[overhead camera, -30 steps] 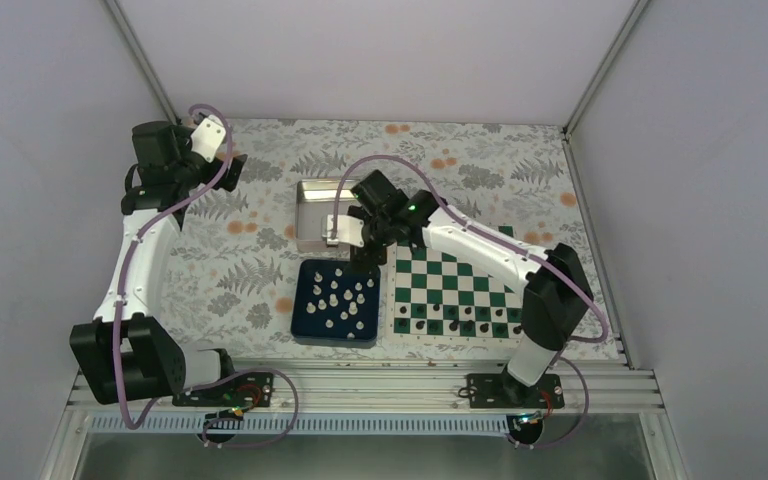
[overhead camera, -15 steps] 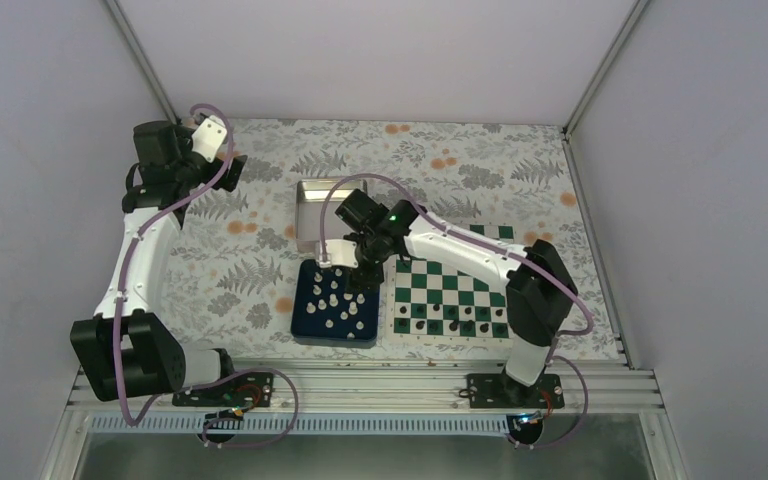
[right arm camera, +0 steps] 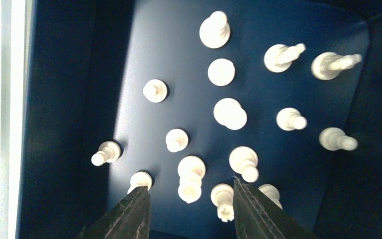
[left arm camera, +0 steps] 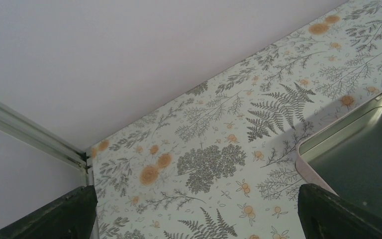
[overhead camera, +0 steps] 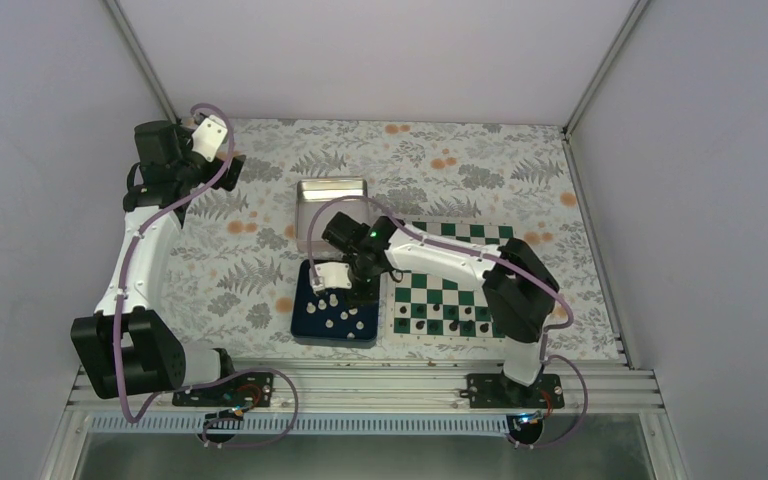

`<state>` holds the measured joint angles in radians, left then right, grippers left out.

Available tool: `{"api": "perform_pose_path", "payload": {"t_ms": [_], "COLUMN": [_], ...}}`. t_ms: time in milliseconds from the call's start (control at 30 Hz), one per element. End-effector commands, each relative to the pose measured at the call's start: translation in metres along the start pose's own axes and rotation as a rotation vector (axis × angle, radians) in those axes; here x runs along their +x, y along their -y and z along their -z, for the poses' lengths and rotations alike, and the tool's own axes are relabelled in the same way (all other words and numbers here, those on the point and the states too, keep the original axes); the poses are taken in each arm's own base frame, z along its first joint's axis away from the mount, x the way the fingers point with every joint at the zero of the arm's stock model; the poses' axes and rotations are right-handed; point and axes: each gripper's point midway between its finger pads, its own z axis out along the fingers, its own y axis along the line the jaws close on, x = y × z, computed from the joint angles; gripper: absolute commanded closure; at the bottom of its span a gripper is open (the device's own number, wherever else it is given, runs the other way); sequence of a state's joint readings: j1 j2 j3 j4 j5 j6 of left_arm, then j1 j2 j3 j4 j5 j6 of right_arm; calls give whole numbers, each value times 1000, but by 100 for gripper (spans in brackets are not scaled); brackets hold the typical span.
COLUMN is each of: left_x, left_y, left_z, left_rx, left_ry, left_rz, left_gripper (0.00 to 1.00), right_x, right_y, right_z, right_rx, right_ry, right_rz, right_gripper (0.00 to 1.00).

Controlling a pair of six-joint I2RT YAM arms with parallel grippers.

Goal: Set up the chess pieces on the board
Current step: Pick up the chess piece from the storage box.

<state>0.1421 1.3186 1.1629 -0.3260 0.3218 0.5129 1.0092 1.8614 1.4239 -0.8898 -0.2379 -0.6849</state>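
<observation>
The left gripper (overhead camera: 228, 166) hangs at the far left corner above the fern-patterned table (overhead camera: 240, 250), well apart from everything else. In its wrist view the 2 fingers (left arm camera: 69, 214) sit at opposite bottom corners of the picture, so the jaws stand wide with nothing between them but table.

To the right lies the metal tin (overhead camera: 332, 192), its rim and shiny floor also showing at the right edge of the left wrist view.

Just nearer than the tin sits the dark blue tray (overhead camera: 300, 322), holding the white chess pieces (overhead camera: 346, 314). All stand upright.

The right gripper (overhead camera: 346, 284) is low over the tray's far half, pointing down. In its wrist view the jaws are partly parted and straddle 1 white piece (right arm camera: 191, 179), with a gap on each side. A 2nd piece (right arm camera: 222, 200) stands close against the right-hand finger (right arm camera: 251, 211).

Right of the tray, touching or just beside it, lies the board (overhead camera: 460, 298). Black pieces (overhead camera: 450, 322) fill its 2 nearest rows.
</observation>
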Motion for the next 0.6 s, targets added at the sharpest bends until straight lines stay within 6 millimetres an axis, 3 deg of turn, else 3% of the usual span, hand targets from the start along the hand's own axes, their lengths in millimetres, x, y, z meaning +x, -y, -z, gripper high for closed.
{"api": "perform_pose_path", "payload": {"t_ms": [0, 267, 567], "left_x": [-3, 2, 4], "left_y": [-7, -5, -3], "left_z": [-1, -3, -3], "left_rx": [-23, -21, -13], "left_ry": [11, 0, -6], "left_rz": [-20, -23, -27], "left_gripper": [0, 0, 0], "right_x": [10, 21, 20], "right_y": [-10, -11, -9], "right_z": [-15, -28, -38], "right_rx": [-28, -23, -27], "right_ry": [-55, -96, -98], "right_rz": [-14, -32, -32], "right_gripper": [58, 58, 67]}}
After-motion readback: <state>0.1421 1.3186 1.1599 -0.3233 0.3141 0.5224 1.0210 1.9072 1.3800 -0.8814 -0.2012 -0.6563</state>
